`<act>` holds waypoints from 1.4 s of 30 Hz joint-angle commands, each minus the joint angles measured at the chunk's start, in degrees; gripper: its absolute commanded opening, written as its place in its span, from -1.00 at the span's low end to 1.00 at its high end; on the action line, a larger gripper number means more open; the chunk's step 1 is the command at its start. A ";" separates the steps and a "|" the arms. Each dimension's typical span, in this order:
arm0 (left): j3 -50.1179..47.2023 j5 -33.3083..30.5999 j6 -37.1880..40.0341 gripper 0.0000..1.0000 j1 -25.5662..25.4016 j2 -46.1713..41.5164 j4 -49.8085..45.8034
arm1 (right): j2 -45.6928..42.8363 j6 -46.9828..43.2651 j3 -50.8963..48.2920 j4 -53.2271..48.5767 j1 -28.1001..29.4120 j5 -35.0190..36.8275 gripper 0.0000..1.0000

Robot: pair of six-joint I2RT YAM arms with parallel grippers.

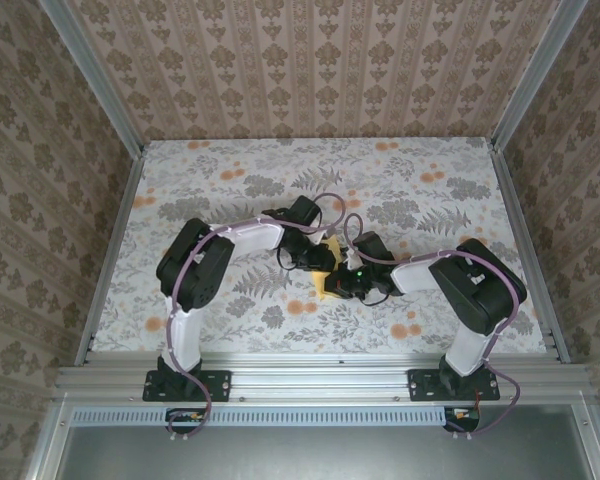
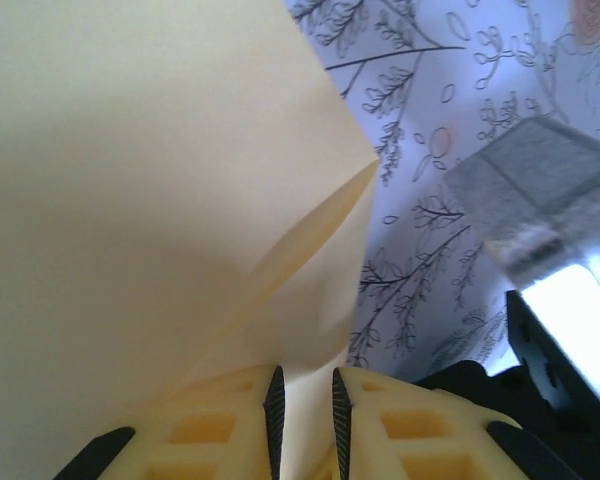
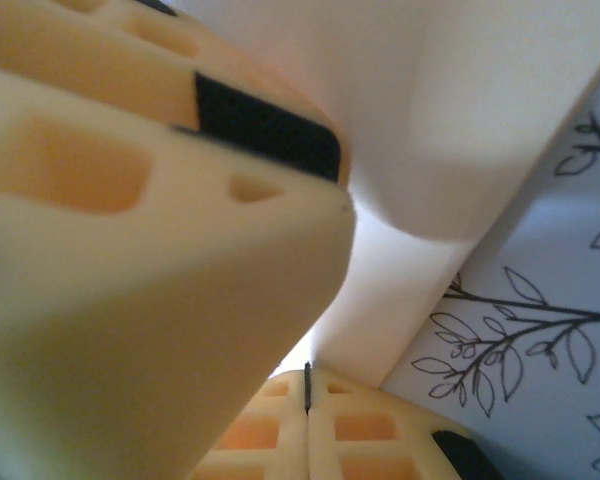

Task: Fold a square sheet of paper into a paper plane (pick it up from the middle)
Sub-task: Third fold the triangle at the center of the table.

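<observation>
The yellow-orange sheet of paper (image 1: 325, 289), folded over on itself, is held up between the two arms at the table's middle. In the left wrist view the sheet of paper (image 2: 130, 200) shows a fold pointing right, and its lower part runs down between the fingers of my left gripper (image 2: 304, 400). Those jaws stand a narrow gap apart. My right gripper (image 3: 307, 385) has its jaws pressed together, with a strip of the paper (image 3: 420, 130) coming down to its tips. From above, the left gripper (image 1: 318, 262) and the right gripper (image 1: 338, 285) nearly touch.
A finger of the left gripper (image 3: 130, 250) looms close in the right wrist view. A blurred grey and black part of the right arm (image 2: 540, 190) stands right of the paper. The floral cloth (image 1: 430, 190) covers the table, with patterned walls on three sides.
</observation>
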 commanded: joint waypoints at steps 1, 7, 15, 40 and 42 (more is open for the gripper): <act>-0.97 -0.92 0.56 -0.54 0.94 1.31 -0.89 | 2.44 0.37 -0.19 -1.40 1.71 2.28 -0.83; -1.09 -4.73 2.86 -0.56 1.04 2.63 -3.14 | -0.49 -0.40 0.59 -4.25 1.88 2.96 -0.83; -1.72 -8.14 4.21 -0.59 1.32 4.61 -3.65 | -1.59 -1.37 1.81 -8.01 3.36 4.54 -0.81; -2.25 -9.09 5.32 -0.61 1.82 6.90 -3.63 | -3.13 -4.55 5.39 -21.39 13.09 11.07 -0.83; -2.18 -8.74 5.35 -0.60 1.80 6.91 -3.59 | -4.13 -3.85 4.74 -20.68 13.15 10.61 -0.83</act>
